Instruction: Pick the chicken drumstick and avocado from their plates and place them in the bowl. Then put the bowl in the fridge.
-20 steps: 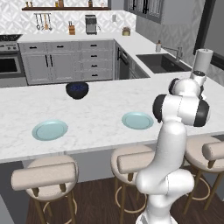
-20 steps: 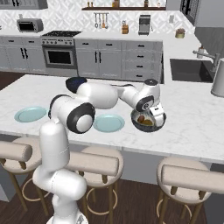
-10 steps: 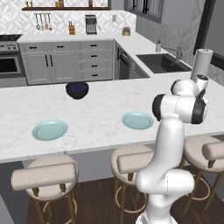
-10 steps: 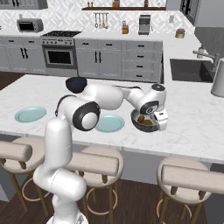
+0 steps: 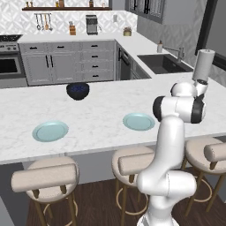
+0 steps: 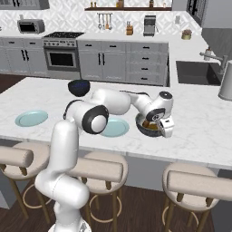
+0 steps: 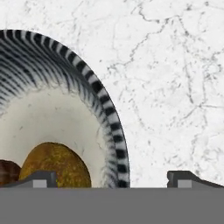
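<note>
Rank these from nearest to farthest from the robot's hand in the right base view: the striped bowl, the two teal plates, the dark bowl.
1. Striped bowl, right under the gripper.
2. Near teal plate, just beside it.
3. Dark bowl, farther back on the counter.
4. Far teal plate, at the counter's other end.

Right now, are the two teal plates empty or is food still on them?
Empty. Both plates show bare teal surfaces, and the avocado already lies inside the bowl.

Light is even, bright and diffuse, with no visible source, as in any rendered scene. Shadows are soft and faint under the stools (image 5: 45, 176) and the counter (image 6: 199, 131) edge. No glare, blur or edge distortion; the hand view looks slightly pixelated.
</note>
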